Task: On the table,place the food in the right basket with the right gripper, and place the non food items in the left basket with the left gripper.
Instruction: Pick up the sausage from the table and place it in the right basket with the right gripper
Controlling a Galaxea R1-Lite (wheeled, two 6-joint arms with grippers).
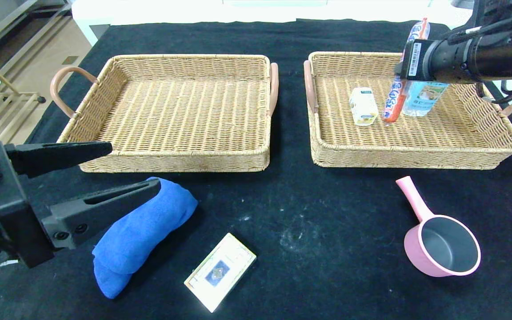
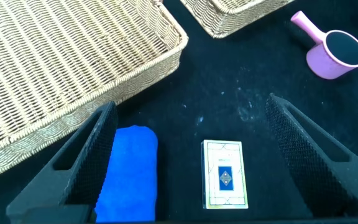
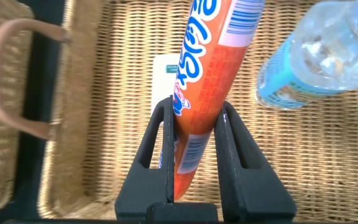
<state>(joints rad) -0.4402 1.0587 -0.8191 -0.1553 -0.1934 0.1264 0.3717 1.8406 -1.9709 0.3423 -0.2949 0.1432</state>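
My right gripper (image 3: 194,109) is shut on a long sausage (image 3: 207,74) in an orange wrapper and holds it above the right basket (image 1: 407,158). The sausage (image 1: 394,104) hangs nearly upright, its lower end close to the basket floor. In that basket lie a small white food packet (image 1: 363,106) and a water bottle (image 1: 422,98). The left basket (image 1: 176,166) holds nothing. My left gripper (image 1: 136,165) is open, high over the table's near left, above a blue cloth (image 1: 140,231). A card box (image 2: 225,174) lies on the table to the right of the open fingers.
A pink saucepan (image 1: 447,249) with a long handle sits on the black table in front of the right basket. The card box (image 1: 220,271) lies near the front edge, right of the cloth. Both baskets have pink handles at their sides.
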